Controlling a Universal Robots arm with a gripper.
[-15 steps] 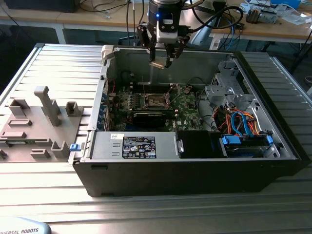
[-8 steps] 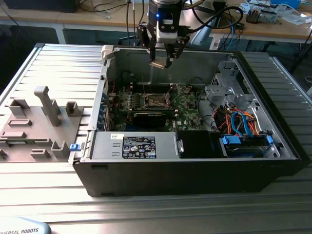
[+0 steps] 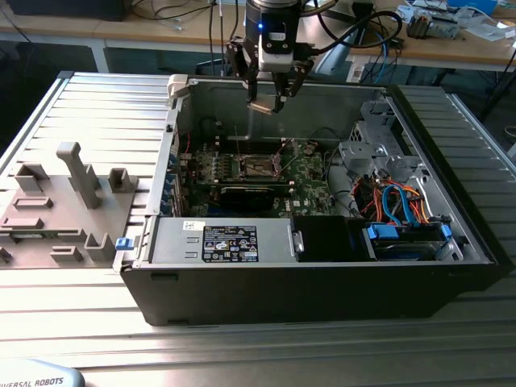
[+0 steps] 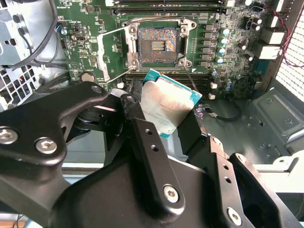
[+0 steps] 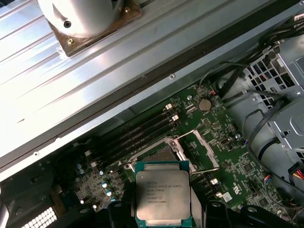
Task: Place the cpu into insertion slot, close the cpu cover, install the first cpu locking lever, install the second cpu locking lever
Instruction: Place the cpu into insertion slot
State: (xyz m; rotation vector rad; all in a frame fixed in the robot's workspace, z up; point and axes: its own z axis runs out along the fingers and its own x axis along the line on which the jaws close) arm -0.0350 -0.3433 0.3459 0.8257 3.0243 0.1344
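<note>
We have the hand [image 3: 267, 103] clamped on the cpu [image 4: 167, 108] by two opposite edges, held flat-ish above the open computer case [image 3: 322, 282]. The insertion slot [image 4: 158, 45] sits on the motherboard [image 4: 85, 19], almost straight under the hand in the exterior view and well apart from it. The slot is bare and its cover [image 4: 110, 53] is swung open to one side. The cpu's edges look clearly skewed against the slot's square, but we think the wrist angle may exaggerate that.

We see an open black computer case [image 3: 322, 290] lying on the ribbed metal table [image 3: 242, 347], its green motherboard [image 3: 310, 173] exposed; grey holders [image 3: 81, 177] stand at the exterior view's left
</note>
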